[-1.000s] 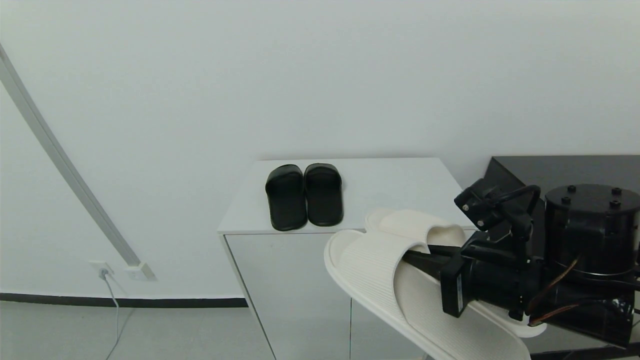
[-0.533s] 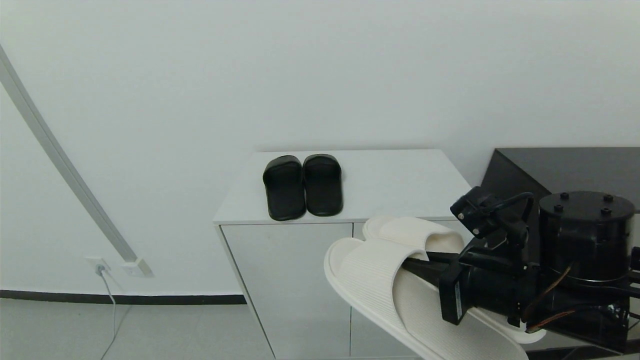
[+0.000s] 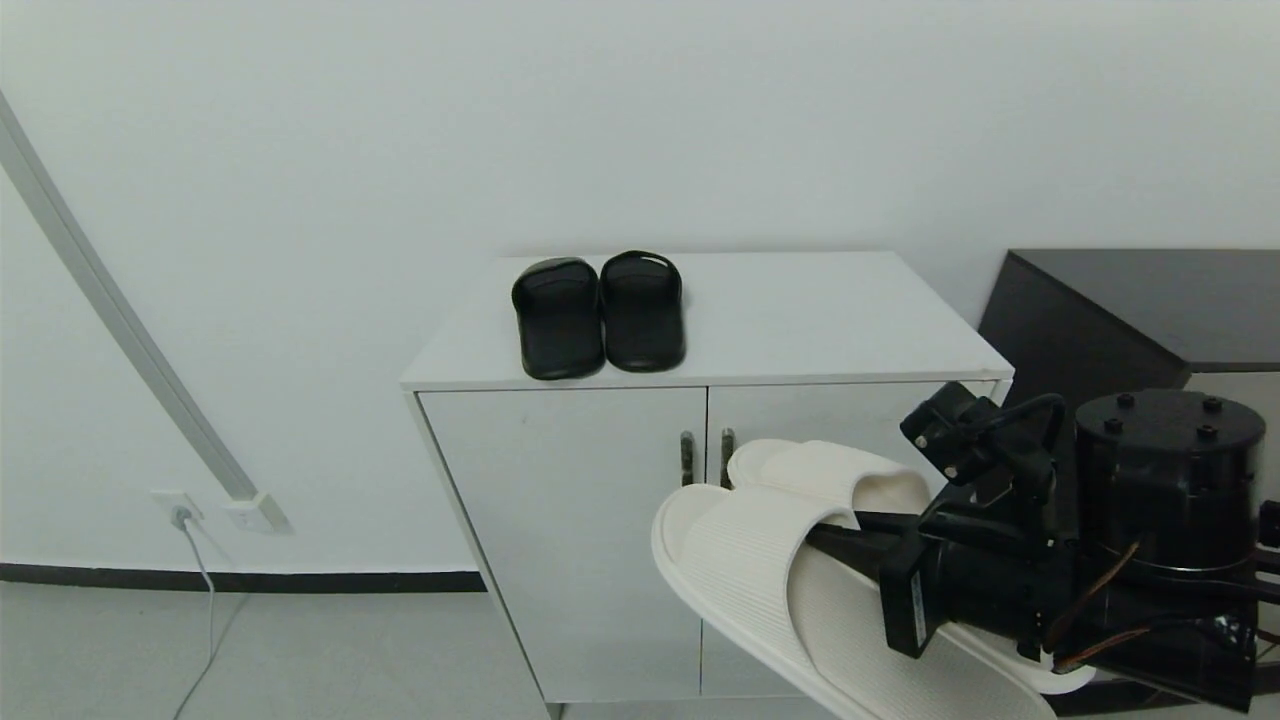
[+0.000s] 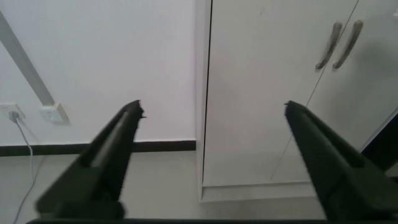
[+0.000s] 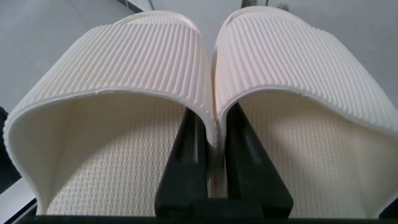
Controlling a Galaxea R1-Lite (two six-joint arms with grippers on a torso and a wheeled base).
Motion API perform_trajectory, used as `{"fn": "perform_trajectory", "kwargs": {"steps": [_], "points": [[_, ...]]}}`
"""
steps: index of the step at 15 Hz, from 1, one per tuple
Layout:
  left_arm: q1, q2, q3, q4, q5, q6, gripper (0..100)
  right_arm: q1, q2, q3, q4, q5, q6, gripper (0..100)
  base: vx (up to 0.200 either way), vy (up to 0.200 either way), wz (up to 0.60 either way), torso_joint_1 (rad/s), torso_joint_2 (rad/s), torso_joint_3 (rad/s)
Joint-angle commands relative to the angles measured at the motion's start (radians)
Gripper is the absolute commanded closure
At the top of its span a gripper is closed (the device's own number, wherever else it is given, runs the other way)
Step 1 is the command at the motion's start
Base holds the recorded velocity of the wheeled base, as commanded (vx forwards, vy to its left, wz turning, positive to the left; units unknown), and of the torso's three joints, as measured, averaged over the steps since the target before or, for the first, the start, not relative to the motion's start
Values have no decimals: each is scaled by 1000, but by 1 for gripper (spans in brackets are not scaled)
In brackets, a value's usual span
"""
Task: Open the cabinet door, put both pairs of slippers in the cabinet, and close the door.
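Head camera looks forward and down from afar on the white two-door cabinet [image 3: 560,520], shared with the nearer, lower left wrist camera; right wrist camera hugs the cream ribbed slippers [image 5: 137,68].

Ribbed cream slippers [image 3: 760,560], black slippers [image 3: 630,315]

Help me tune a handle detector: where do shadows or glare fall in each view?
Head view: soft even light, no glare; the cabinet front sits shaded under its top, the handles dark. Left wrist view: a soft shadow on the cabinet's right door, beside and below the handle, the open left gripper dark against it. Right wrist view: the white slippers bright on their straps, shaded underneath them.
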Motion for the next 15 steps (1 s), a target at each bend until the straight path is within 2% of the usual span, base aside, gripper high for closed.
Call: {"fn": "perform_trajectory", "kwargs": {"steps": [1, 9, 15], "points": [[0, 1, 0, 0, 0, -1, 0, 1, 4, 1, -1, 2, 0, 100, 0, 0, 0, -203, 530, 320], [0, 1, 0, 0, 0, 2, 0, 4, 0, 11, -2, 3, -26, 100, 0, 0, 0, -177, 495, 320], [0, 1, 0, 0, 0, 4, 0, 4, 0, 24, -5, 3, -28, 100, 0, 0, 0, -121, 466, 345]]}}
